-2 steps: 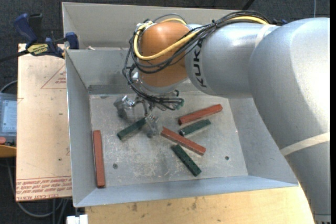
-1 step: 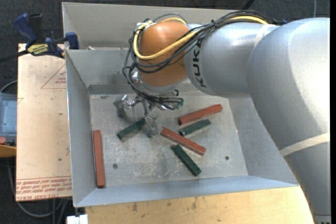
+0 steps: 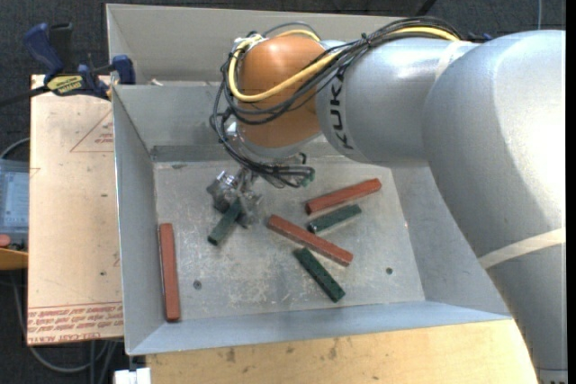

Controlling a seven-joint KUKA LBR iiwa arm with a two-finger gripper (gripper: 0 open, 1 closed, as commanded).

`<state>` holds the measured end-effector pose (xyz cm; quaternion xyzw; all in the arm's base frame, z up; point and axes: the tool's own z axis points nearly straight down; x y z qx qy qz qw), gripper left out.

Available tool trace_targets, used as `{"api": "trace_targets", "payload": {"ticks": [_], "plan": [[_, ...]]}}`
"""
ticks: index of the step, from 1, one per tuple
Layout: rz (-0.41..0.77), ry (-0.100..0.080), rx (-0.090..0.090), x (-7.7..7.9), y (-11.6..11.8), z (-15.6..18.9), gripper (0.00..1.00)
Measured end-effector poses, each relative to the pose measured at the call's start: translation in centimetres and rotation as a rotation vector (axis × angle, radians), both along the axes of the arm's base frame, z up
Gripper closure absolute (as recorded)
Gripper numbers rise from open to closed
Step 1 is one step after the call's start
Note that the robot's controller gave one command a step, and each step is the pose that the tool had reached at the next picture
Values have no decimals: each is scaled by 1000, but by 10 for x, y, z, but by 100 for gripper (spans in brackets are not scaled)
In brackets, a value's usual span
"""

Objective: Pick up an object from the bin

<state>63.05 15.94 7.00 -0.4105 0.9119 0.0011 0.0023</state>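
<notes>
My gripper hangs low over the left middle of the bin floor, under the orange wrist cover. It sits right at the upper end of a short dark green bar, which lies slanted on the floor and runs down-left from the gripper. Whether the gripper is touching or gripping that bar I cannot tell. Just to the right, a long red bar lies at a slant, apart from the gripper.
Further right lie a red bar and a dark green bar side by side. Another dark green bar lies toward the front. A red bar runs along the left wall. The arm covers the bin's right side.
</notes>
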Motion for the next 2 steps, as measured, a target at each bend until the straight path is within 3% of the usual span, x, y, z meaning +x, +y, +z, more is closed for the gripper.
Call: {"api": "trace_targets", "payload": {"ticks": [1, 2], "plan": [[-3, 1, 0, 1, 1, 1, 100], [-6, -7, 1, 3, 2, 72, 100]]}}
